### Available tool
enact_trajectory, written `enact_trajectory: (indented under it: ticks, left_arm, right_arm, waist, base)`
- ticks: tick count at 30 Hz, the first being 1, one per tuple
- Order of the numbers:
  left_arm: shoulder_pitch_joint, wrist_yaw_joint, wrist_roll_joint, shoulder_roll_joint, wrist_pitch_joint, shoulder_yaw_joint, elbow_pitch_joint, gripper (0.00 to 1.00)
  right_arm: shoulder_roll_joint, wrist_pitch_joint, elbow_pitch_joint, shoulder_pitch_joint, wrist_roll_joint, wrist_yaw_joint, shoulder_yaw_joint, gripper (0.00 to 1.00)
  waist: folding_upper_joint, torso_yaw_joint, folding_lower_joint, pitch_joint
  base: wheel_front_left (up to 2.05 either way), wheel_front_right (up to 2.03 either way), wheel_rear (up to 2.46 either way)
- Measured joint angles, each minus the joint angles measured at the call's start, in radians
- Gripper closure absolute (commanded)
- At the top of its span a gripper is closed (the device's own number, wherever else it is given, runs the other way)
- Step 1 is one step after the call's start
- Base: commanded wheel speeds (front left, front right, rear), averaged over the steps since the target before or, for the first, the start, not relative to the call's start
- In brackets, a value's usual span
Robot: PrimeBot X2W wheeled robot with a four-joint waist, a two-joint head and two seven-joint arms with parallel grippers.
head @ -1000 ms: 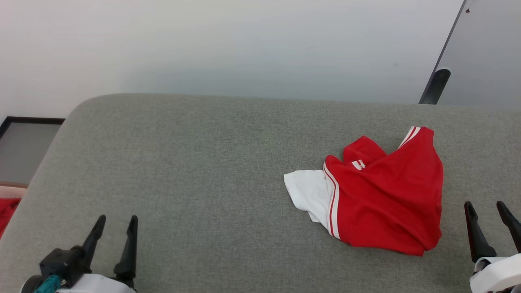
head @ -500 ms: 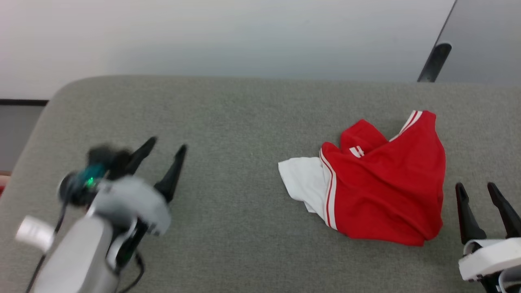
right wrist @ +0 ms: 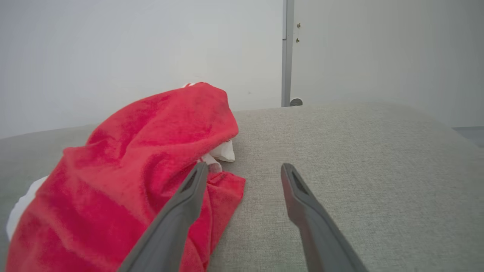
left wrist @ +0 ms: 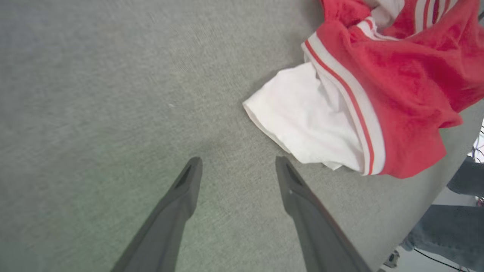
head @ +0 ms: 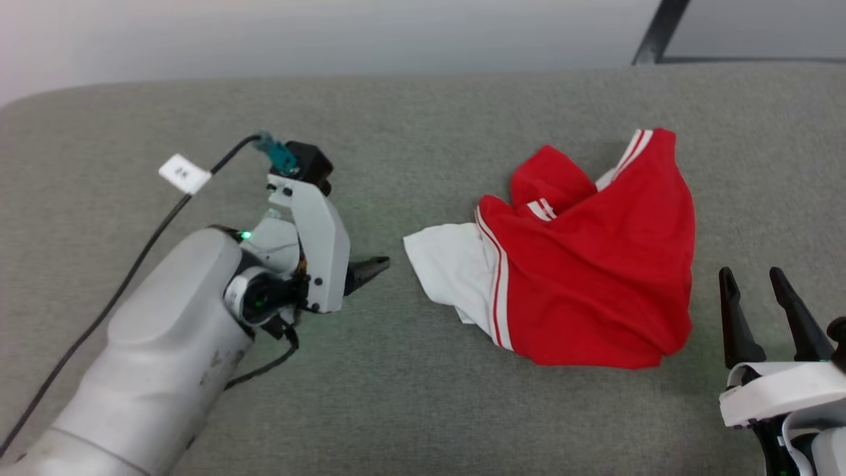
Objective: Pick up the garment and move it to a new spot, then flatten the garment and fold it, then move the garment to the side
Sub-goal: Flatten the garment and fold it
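The garment [head: 595, 264] lies in a crumpled red heap on the right half of the grey desk [head: 410, 410], with one white sleeve [head: 449, 271] sticking out toward the middle. My left claw [head: 370, 268] is turned on its side low over the desk, its two fingers spread wide and holding nothing, and its tips point at that white sleeve, near it but not touching. My right claw [head: 753, 284] is spread wide and empty too, just beside the heap's near right corner.
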Motion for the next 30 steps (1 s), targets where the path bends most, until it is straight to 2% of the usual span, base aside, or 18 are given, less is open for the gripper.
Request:
enact_trajectory:
  ticks: [4, 17, 18, 20, 27, 30]
  left_arm:
    - [-0.05, 0.0, -0.062, -0.015, 0.062, -0.041, 0.059, 0.0]
    - [-0.119, -0.001, -0.184, -0.04, 0.077, -0.107, 0.146, 0.0]
    - [-0.123, -0.001, -0.184, -0.039, 0.077, -0.119, 0.146, 0.09]
    - [-0.131, -0.001, -0.19, -0.036, 0.073, -0.135, 0.145, 1.0]
    - [-0.129, -0.001, -0.239, -0.027, 0.064, -0.176, 0.14, 1.0]
    - [-0.127, -0.001, -0.254, 0.012, 0.063, -0.188, 0.131, 1.0]
  right_arm:
    - [0.003, -0.015, 0.013, -0.026, 0.001, 0.0, 0.011, 0.0]
    - [0.023, -0.048, 0.067, -0.082, 0.009, 0.0, 0.047, 0.0]
    - [0.022, -0.048, 0.07, -0.082, 0.01, 0.0, 0.048, 0.0]
    - [0.021, -0.052, 0.075, -0.083, 0.011, 0.0, 0.049, 0.0]
    - [0.013, -0.056, 0.088, -0.083, 0.011, 0.0, 0.041, 0.0]
    - [0.007, -0.057, 0.091, -0.082, 0.011, 0.0, 0.042, 0.0]
  waist:
    - [0.0, -0.028, 0.0, 0.035]
    - [0.0, -0.116, 0.0, 0.114]
    - [0.0, -0.119, 0.0, 0.117]
    - [0.0, -0.124, 0.0, 0.121]
    - [0.0, -0.103, 0.0, 0.106]
    - [0.0, -0.086, 0.0, 0.092]
  base:
    - [0.0, 0.0, 0.0]
    - [0.0, 0.0, 0.0]
    - [0.0, 0.0, 0.0]
    - [0.0, 0.0, 0.0]
    - [0.0, 0.0, 0.0]
    - [0.0, 0.0, 0.0]
